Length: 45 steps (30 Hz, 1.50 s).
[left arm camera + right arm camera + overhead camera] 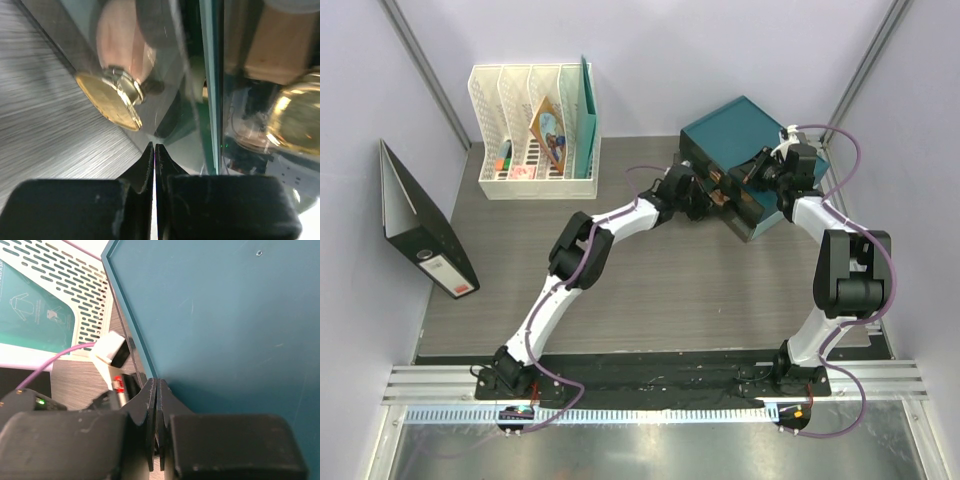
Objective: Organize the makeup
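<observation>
Two claws at teal box [735, 125], back right of tabletop [660, 290]. Left claw [154, 146]: fingers together, tip close to box's clear front. Makeup seen through it, inside box; gold drawer knobs on the front's outside. Right claw [157, 381]: fingers together, against box's top edge.
</observation>
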Each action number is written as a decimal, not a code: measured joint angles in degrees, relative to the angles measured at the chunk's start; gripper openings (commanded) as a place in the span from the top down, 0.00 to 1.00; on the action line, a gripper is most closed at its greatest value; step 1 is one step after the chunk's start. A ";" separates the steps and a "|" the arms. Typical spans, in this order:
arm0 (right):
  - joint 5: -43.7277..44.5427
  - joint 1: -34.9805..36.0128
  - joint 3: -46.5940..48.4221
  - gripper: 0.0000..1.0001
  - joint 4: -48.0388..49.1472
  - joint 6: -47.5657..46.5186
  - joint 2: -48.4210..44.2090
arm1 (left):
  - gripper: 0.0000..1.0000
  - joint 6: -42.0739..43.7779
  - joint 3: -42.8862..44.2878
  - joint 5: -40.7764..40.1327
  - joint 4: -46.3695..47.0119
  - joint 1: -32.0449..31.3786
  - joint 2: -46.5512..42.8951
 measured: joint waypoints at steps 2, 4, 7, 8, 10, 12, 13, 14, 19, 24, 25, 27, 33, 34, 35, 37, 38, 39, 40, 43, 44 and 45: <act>0.00 0.00 0.00 0.92 0.00 0.00 0.00 | 0.99 -0.59 2.78 0.37 -0.63 -0.59 2.01; 0.00 0.00 0.00 0.92 -0.02 0.00 0.00 | 0.98 -1.14 5.57 0.81 -1.22 -0.90 3.72; 0.00 0.00 0.00 0.92 0.00 0.00 0.00 | 0.96 -1.46 8.72 1.20 -2.25 -1.14 5.01; 0.00 0.00 0.00 0.92 -0.02 0.00 0.00 | 0.96 -1.38 8.92 1.29 -2.45 -1.16 4.98; 0.00 0.00 0.00 0.92 0.00 0.00 0.00 | 0.96 -1.25 8.94 1.42 -2.62 -1.18 4.85; 0.00 0.00 0.00 0.93 -0.02 0.00 0.00 | 0.96 -0.79 7.41 1.38 -2.34 -1.16 4.28; 0.00 0.00 0.00 0.93 -0.02 0.00 -0.04 | 0.95 -0.33 5.99 1.38 -2.32 -1.16 3.63; 0.04 0.00 -0.02 0.93 -0.02 0.02 -0.24 | 0.94 0.33 3.80 1.31 -2.14 -1.16 2.51; 1.68 -0.04 -1.46 0.93 -0.90 0.33 -3.56 | 0.79 6.51 -7.34 1.38 -5.77 -1.01 -6.60; 5.92 -0.39 -2.29 0.88 -8.90 -0.48 -9.92 | 0.57 17.79 -10.47 2.86 -15.28 -0.87 -19.45; 6.93 -0.46 -2.45 0.85 -10.82 -1.05 -11.26 | 0.47 20.41 -11.41 2.82 -16.98 -0.87 -22.38; 8.87 -0.48 -2.97 0.77 -14.10 -2.12 -14.05 | 0.28 25.31 -13.92 2.51 -21.11 -0.87 -28.68; 9.49 6.32 -4.28 0.47 -26.69 -5.29 -23.34 | 0.00 34.99 -27.23 -0.68 -31.71 -0.90 -42.99; 9.60 8.50 -4.48 0.44 -28.35 -5.79 -24.70 | 0.00 35.63 -29.59 -1.07 -33.14 -0.87 -44.06; 9.70 10.58 -4.66 0.42 -29.79 -6.12 -26.12 | 0.00 36.22 -31.54 -1.46 -34.07 -0.87 -44.76; 10.32 14.38 -4.74 0.39 -32.04 -6.67 -28.96 | 0.00 36.89 -35.58 -2.12 -36.65 -0.87 -45.72; 10.56 15.85 -4.76 0.38 -32.85 -6.84 -30.40 | 0.00 37.42 -37.42 -2.32 -37.83 -0.87 -45.99; 10.86 16.94 -4.74 0.37 -33.51 -7.06 -31.76 | 0.00 37.92 -39.15 -2.38 -39.04 -0.87 -46.21; 11.10 17.64 -4.74 0.37 -33.88 -7.13 -32.63 | 0.00 38.21 -40.26 -2.40 -39.93 -0.87 -46.38; 12.37 19.93 -4.76 0.36 -35.04 -7.30 -33.92 | 0.00 39.34 -42.53 -2.82 -41.97 -0.87 -47.32; 12.83 20.68 -4.79 0.36 -35.26 -7.30 -33.79 | 0.00 39.63 -42.82 -3.21 -42.60 -0.87 -47.67; 13.40 21.49 -4.85 0.35 -35.63 -7.32 -33.48 | 0.00 40.00 -42.84 -3.69 -43.36 -0.87 -47.98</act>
